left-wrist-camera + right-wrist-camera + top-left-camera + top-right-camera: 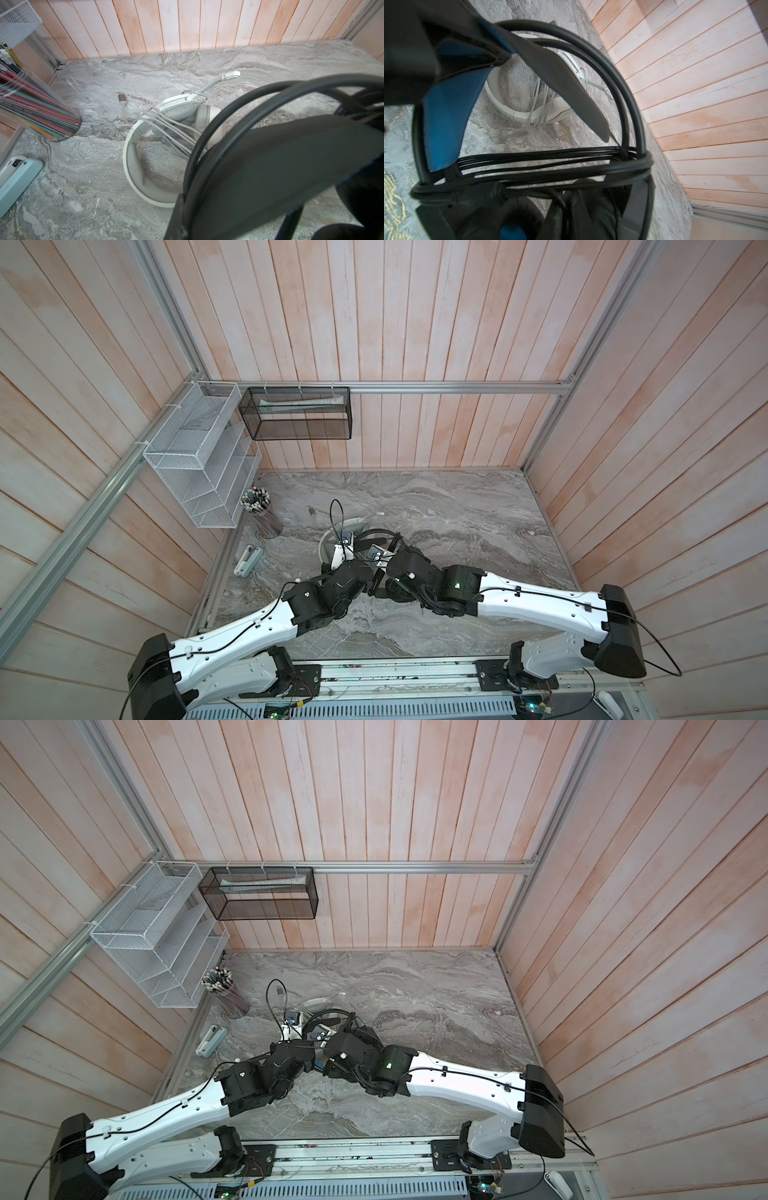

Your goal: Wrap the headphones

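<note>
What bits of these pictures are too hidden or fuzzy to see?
- Black headset: blurred and cut off by the edge in the left wrist view, too close to the camera.
- White headset: partly hidden behind the black one there.
- Left gripper and right gripper: too small and tangled in a top view to see what they pinch.
- Blue case: cut off by the left wrist view's edge.

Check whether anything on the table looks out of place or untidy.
A thin black cable loop sticks up near the black headset, but it belongs to the left wrist camera. The white headset lies wrapped, only its plug trailing.
</note>
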Controlling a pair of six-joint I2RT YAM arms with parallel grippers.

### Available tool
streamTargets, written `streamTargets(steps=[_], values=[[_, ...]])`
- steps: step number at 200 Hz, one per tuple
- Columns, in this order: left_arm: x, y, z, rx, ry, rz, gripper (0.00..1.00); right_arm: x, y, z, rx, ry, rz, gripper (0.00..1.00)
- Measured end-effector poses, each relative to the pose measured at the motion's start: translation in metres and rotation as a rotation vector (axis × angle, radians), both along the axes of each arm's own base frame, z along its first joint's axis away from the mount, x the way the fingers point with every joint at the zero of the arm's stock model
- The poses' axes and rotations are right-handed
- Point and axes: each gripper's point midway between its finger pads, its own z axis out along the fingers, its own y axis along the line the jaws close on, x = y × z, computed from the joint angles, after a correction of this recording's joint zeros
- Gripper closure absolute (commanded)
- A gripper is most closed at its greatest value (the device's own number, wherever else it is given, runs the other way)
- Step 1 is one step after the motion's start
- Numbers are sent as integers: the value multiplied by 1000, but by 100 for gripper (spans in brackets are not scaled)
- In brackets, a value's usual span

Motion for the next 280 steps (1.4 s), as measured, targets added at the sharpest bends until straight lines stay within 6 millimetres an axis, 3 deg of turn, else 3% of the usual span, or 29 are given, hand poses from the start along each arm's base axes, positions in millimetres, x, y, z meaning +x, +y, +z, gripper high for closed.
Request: streamTargets(steps=[20, 46, 78, 144, 195, 243, 280], values=[[-1, 0, -1, -1, 7, -2, 100, 0, 0, 0, 0, 1, -1, 90], [-2, -2, -3, -7, 16, -13, 100, -2, -1, -2, -5, 9, -2, 100], [-4, -5, -6, -11, 35, -27, 100, -5, -2, -1, 1, 36, -2, 100], [-12, -8, -26, 30, 117, -65, 100, -44, 15, 3, 111, 246, 145, 100], [-12, -9, -25, 20, 115, -66, 100, -34, 3, 3, 73, 197, 81, 100], [-7, -17, -15, -42, 86, -59, 100, -35, -4, 28, 125, 152, 79, 100], [-6, -22, -7, -68, 75, -66, 100, -61, 2, 55, 227, 247, 204, 100]])
